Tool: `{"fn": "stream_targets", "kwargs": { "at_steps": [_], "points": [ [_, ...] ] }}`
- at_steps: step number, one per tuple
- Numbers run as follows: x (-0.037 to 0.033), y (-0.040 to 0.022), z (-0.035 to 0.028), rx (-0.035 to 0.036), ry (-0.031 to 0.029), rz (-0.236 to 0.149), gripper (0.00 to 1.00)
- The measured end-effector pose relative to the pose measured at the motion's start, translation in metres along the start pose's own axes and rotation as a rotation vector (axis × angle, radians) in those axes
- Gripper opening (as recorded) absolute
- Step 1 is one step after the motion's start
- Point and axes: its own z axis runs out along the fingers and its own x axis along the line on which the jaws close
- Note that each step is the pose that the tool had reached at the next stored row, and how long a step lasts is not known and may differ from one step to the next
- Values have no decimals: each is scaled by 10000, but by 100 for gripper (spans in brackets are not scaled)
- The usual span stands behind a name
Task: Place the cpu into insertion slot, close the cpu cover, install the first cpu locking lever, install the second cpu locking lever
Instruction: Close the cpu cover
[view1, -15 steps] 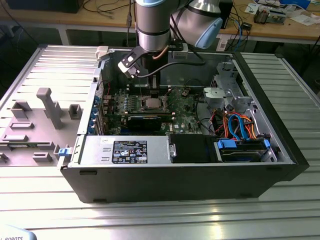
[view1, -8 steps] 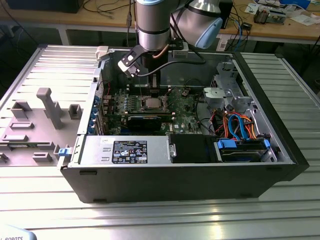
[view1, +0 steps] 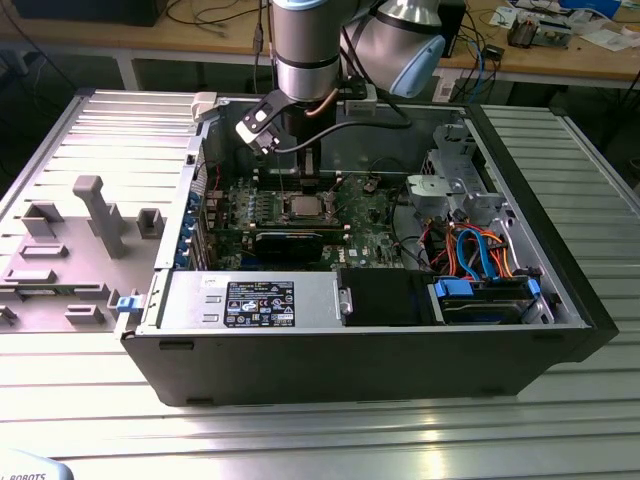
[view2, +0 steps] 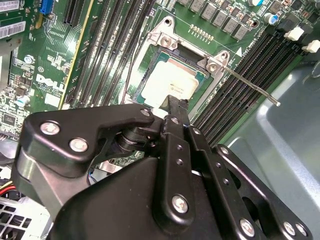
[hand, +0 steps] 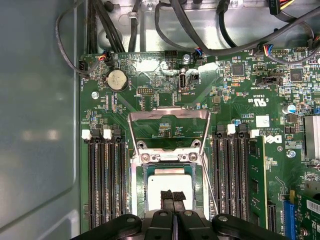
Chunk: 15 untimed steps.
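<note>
The cpu (hand: 167, 181) lay flat in the insertion slot (hand: 137, 187), its edges square within the silvery rim. The gripper (hand: 173, 195) hung just over one edge of the chip, clenched, fingertips pressed together with nothing seen between them. The cpu cover (hand: 170, 115) stood swung up off the socket, leaving the chip bare from above. Memory slots (hand: 106, 185) crowded both sides, and a thin lever (view2: 250, 84) stuck out across them toward the case wall (hand: 40, 125).
</note>
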Motion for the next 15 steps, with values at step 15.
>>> {"fn": "stream_targets", "kwargs": {
  "at_steps": [15],
  "points": [
    [0, 1, -11, 6, 7, -231, 11]
  ]
}}
